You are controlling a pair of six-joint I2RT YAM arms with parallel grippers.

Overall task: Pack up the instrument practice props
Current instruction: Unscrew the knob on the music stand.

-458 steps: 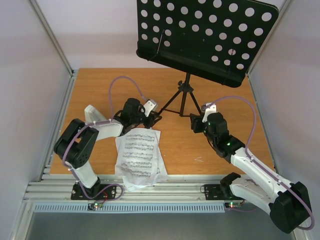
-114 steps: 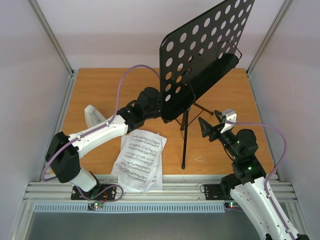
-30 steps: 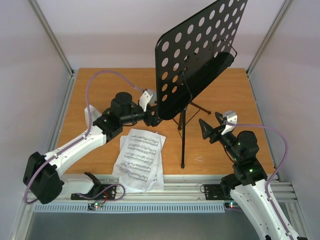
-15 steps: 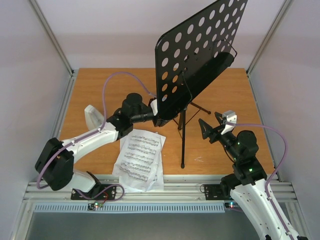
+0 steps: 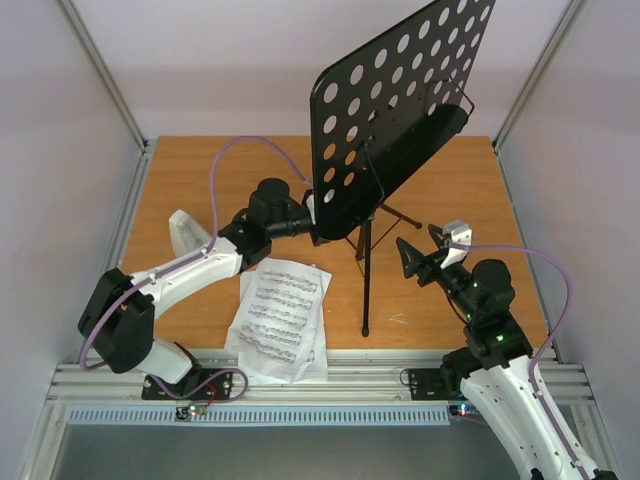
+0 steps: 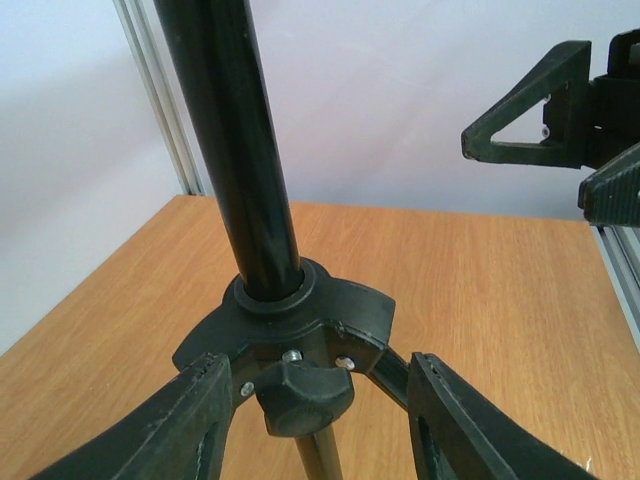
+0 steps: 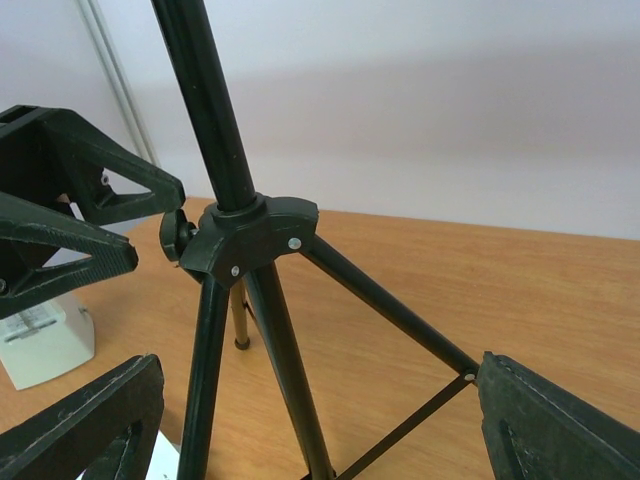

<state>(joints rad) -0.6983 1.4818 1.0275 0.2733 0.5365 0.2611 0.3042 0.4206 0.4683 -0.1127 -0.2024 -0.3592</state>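
The black tripod music stand (image 5: 404,92) stands mid-table, its perforated desk tilted steeply. My left gripper (image 5: 316,230) reaches under the desk to the tripod hub (image 6: 290,320). Its jaws stand open, one finger on each side of the hub's clamp knob (image 6: 304,396), and a gap shows on both sides. My right gripper (image 5: 418,242) hangs wide open right of the pole, and the hub (image 7: 250,240) and legs lie ahead of it, untouched. White sheet-music pages (image 5: 279,320) lie at the front. The white metronome (image 5: 185,232) stands at the left.
The stand's thin legs (image 7: 390,300) and braces spread over the wooden table (image 5: 470,200). White walls and aluminium posts (image 5: 105,90) close in both sides. The desk overhangs the left wrist. The right gripper (image 6: 560,110) shows beyond the hub in the left wrist view.
My left arm has swung right from beside the desk's edge to the tripod hub, and its jaws have widened around the knob. The right arm has risen and its jaws have opened wider, and the stand's desk has turned.
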